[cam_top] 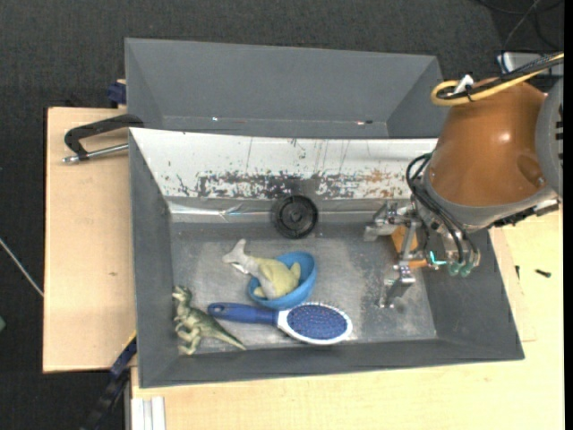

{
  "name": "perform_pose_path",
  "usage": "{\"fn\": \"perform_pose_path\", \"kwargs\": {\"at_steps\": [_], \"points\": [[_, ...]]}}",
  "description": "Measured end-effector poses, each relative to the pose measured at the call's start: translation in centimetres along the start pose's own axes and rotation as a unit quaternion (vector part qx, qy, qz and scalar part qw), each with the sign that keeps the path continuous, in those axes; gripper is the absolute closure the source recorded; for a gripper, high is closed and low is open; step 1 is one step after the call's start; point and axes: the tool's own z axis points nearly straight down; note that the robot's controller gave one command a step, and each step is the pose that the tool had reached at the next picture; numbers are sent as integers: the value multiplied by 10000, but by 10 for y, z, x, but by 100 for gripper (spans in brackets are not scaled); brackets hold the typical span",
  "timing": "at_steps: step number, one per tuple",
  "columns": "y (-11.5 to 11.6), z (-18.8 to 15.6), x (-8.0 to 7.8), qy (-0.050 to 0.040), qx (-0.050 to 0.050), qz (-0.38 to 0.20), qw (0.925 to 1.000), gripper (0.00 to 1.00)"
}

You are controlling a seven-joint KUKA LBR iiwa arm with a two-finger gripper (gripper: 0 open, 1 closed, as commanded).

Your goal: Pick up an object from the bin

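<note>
My gripper (pixel 399 272) hangs low over the bare floor at the right side of the bin, below the orange cover on the wrist. Nothing lies right under it. Nearest to it, a blue hairbrush (pixel 295 320) with an oval bristle head lies along the front. Left of the gripper a blue bowl (pixel 303 273) tilts on its side, with a pale yellow soft thing (pixel 277 280) in it. A black round disc (pixel 295 215) rests against the back wall.
The white-grey end of the toy (pixel 239 256) in the bowl sticks out over its left rim. A green dinosaur figure (pixel 194 322) lies in the front left corner. The arm and its cables stand over the bin's right wall.
</note>
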Motion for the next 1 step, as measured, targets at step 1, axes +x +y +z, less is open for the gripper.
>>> {"fn": "perform_pose_path", "kwargs": {"at_steps": [1], "points": [[59, 120, 4, -79, 0, -708, 9975, 0]]}}
